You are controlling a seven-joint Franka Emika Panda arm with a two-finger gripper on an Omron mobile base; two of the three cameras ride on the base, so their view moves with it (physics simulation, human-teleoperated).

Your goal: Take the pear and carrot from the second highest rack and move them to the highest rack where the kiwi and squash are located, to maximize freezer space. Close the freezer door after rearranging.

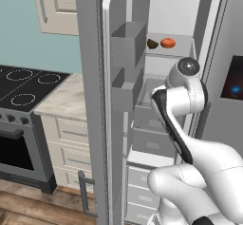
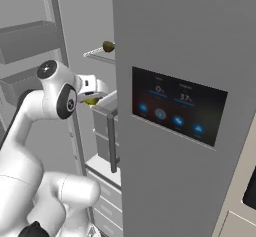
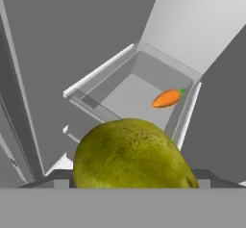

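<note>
Left base view: freezer door (image 1: 116,100) stands open. On the highest rack (image 1: 168,51), kiwi (image 1: 152,43) lies just left of squash (image 1: 167,42). The arm's elbow hides the rack below.

Right base view: end effector (image 2: 92,99) reaches into the freezer below the highest rack, clasping the pear (image 2: 91,100); kiwi above on the rack edge.

Hand view: pear (image 3: 132,155) sits close between the finger tips, grasped. Carrot (image 3: 166,98) lies beyond the pear, well apart, on the second rack's floor (image 3: 129,97) near its far wall.
</note>
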